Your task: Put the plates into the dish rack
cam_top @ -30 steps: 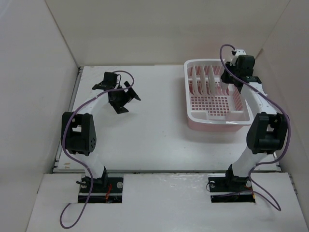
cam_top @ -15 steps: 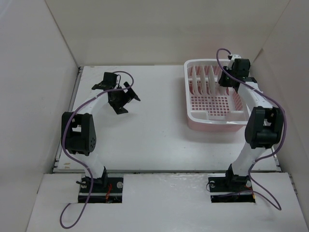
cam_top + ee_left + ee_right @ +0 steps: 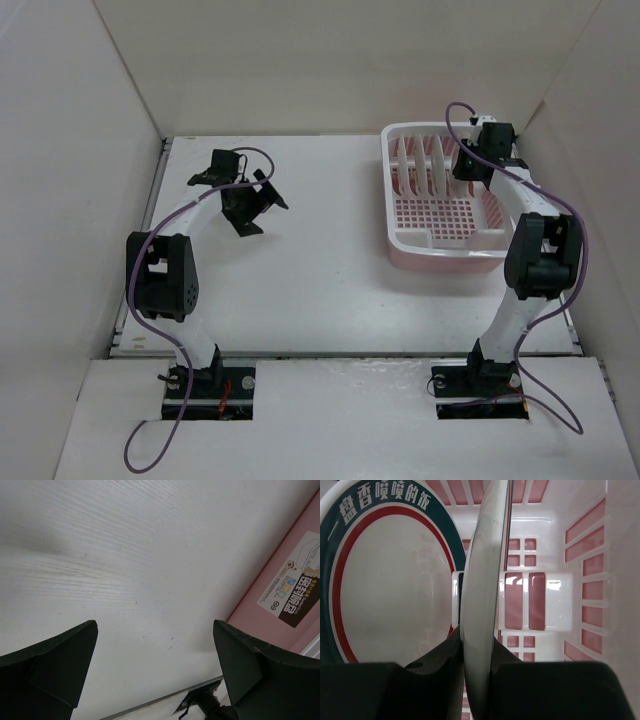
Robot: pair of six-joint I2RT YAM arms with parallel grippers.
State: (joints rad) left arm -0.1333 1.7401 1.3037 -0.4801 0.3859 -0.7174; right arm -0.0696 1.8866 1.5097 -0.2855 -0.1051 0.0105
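Plate (image 3: 481,580) clamped on edge in right pincer (image 3: 478,652) to slot upright into dish rack (image 3: 560,600); left pincer (image 3: 154,640) spread wide, empty.

The top view looks down from the near side over the whole desk (image 3: 320,260). The left wrist view skims the desk closely. The right wrist view sits inside the dish rack (image 3: 440,250), which all three share.

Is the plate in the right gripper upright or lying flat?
Upright: the plate stands on edge, clamped in the right gripper, inside the dish rack.
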